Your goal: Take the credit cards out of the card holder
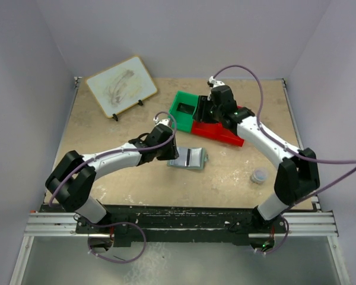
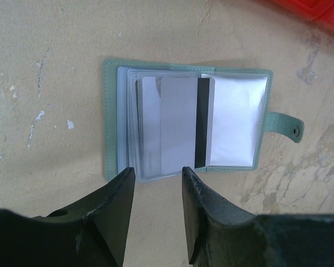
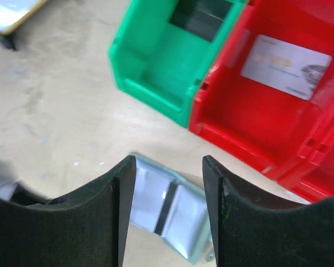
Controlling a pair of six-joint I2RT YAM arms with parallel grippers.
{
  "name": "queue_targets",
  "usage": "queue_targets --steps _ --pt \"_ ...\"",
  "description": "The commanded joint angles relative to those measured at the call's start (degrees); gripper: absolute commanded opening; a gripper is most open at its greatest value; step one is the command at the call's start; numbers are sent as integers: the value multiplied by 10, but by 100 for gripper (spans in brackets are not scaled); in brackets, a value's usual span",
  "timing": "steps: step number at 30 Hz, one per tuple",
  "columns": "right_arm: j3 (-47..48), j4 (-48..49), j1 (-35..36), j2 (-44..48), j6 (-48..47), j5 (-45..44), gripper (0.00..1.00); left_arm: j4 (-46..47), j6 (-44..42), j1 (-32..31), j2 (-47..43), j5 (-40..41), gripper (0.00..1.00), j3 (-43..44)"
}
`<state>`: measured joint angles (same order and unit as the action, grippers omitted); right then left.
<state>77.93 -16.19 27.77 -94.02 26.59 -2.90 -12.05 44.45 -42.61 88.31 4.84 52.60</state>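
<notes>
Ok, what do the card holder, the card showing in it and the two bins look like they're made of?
Card holder: probably leather or faux leather, matte teal, seamed edge, snap tab; the sleeves inside look like glossy clear plastic. Card: likely plastic, flat grey, with a black magnetic stripe. Green bin and red bin: moulded plastic, slight sheen.

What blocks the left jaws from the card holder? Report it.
Nothing visible. The open left jaws hang right at the open card holder's near edge, the striped card in plain view.
</notes>
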Motion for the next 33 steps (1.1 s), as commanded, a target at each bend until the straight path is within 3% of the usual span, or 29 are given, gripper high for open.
queue_targets --steps 1,4,8,19,25,33 --pt "-115 112 0 59 46 126 53 40 9 1 24 -23 37 15" --pt "-205 206 1 80 122 206 50 48 9 1 36 -31 37 20" --pt "-289 287 0 93 173 245 48 59 10 1 46 -48 37 21" --pt "-357 331 0 42 201 312 48 53 -11 1 84 -60 37 56" --pt "-367 347 1 20 206 264 42 19 -22 0 96 2 34 70" --pt "-387 363 0 -17 220 263 41 31 -22 -8 133 -46 31 83"
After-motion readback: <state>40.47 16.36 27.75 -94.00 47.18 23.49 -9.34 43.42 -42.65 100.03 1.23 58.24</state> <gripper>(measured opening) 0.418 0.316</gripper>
